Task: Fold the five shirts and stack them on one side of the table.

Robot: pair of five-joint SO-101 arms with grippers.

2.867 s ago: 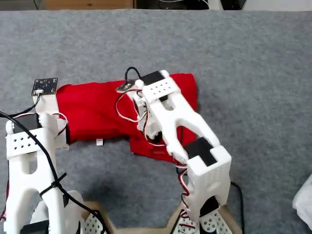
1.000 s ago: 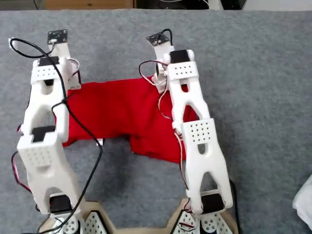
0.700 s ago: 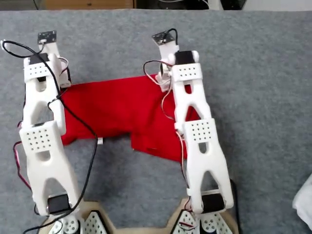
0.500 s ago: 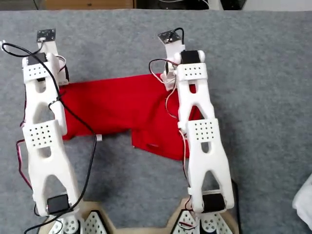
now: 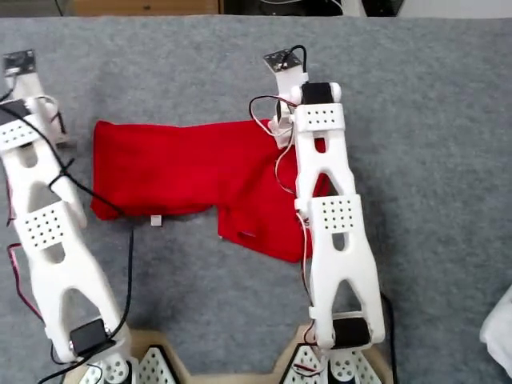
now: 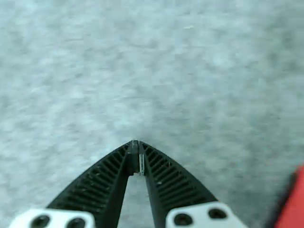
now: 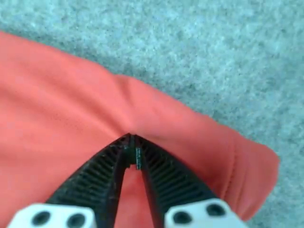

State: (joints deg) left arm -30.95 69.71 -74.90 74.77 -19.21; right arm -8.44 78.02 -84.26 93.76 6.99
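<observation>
Well, starting at the left edge of the grey worktop (image 5: 432,160), my left arm (image 5: 40,224) stretches away from its base, and its wrist sits beyond the far left corner of the shirt, off the cloth. On its own camera the left gripper (image 6: 135,156) has its fingers pressed together, tips meeting, with nothing between them and bare grey surface beneath; a sliver of red shows at one corner of that picture.

The red shirt (image 5: 172,168) lies flat across the worktop between the two arms (just the one garment). Its left part is a wide band with a small white tag (image 5: 156,220) at the near edge. Its right part hangs lower towards me as a flap, and the cloth there runs under the right arm.

The right arm (image 5: 332,232) reaches out over that right part, and its wrist is at the far edge of the shirt. The right gripper (image 7: 131,152) is squeezed closed, tips down on the red cloth near a rounded corner. Creases run to the tips, but I cannot tell whether any fabric is caught.

At the right edge lies something pale (image 5: 500,328); I cannot make it out.
</observation>
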